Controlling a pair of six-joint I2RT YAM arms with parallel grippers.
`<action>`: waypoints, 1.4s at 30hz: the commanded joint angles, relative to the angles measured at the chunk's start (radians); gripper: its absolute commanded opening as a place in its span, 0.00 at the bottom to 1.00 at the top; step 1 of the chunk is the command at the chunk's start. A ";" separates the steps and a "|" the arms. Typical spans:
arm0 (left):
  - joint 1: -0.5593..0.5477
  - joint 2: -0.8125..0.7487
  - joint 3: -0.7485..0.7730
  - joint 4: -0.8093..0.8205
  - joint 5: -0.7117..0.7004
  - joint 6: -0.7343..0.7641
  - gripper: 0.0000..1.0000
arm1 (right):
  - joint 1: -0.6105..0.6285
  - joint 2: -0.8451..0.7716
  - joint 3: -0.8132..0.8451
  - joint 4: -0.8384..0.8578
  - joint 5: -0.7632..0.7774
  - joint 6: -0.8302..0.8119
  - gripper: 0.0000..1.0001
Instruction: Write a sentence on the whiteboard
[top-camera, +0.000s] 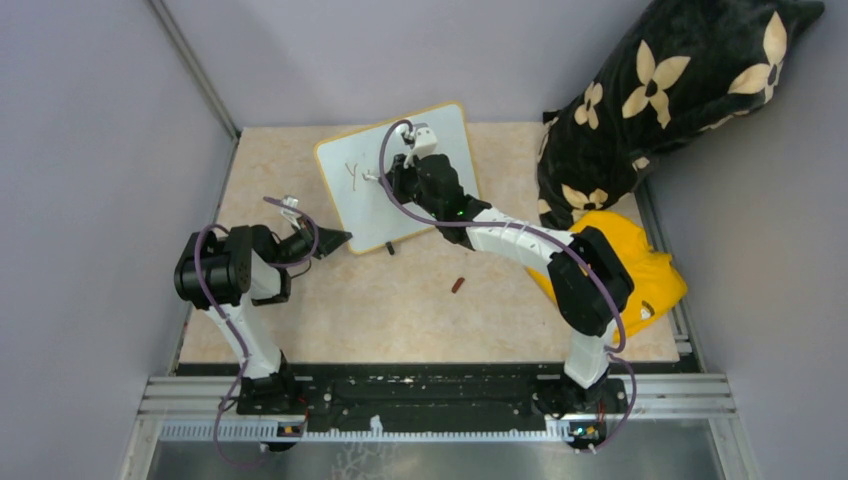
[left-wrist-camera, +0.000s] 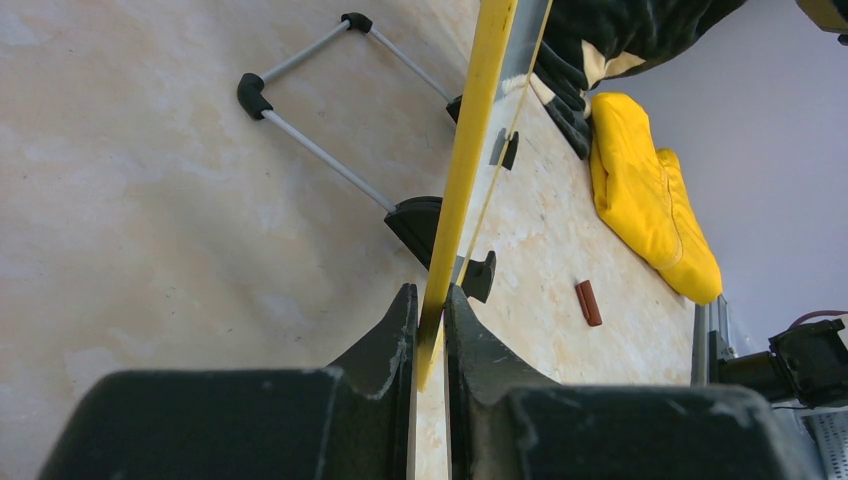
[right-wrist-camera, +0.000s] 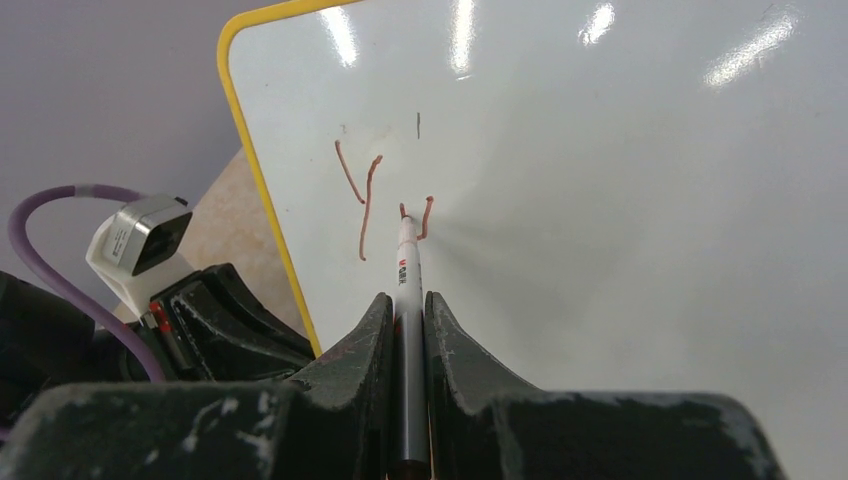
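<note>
Beige marbled table (top-camera: 400, 300), enclosed by plain grey walls (top-camera: 90, 150). The left pincer (left-wrist-camera: 430, 303) is pressed onto the yellow edge of the whiteboard (top-camera: 362, 212). The right pincer (right-wrist-camera: 405, 305) pinches a marker (right-wrist-camera: 407, 255), its tip on the board just ahead, at the sentence (right-wrist-camera: 362, 195), which is a few reddish strokes only. A yellow cloth (top-camera: 655, 275) and a black floral cushion (top-camera: 680, 80) lie to the right of the right pincer. A small brown piece (top-camera: 459, 284) lies on the table in front of the whiteboard.

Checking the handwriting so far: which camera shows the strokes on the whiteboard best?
Right wrist: the reddish strokes sit large on the whiteboard, at the marker tip. The top view shows them tiny and faint; the left wrist view sees only the board's yellow edge.
</note>
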 joint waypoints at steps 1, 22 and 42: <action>-0.007 -0.010 0.004 -0.021 0.000 0.014 0.00 | -0.006 0.012 0.070 0.018 0.023 -0.002 0.00; -0.008 -0.011 0.004 -0.024 0.001 0.016 0.00 | -0.018 0.011 0.071 -0.001 0.085 0.006 0.00; -0.008 -0.011 0.004 -0.025 -0.001 0.015 0.00 | -0.023 -0.008 0.033 -0.001 0.110 0.016 0.00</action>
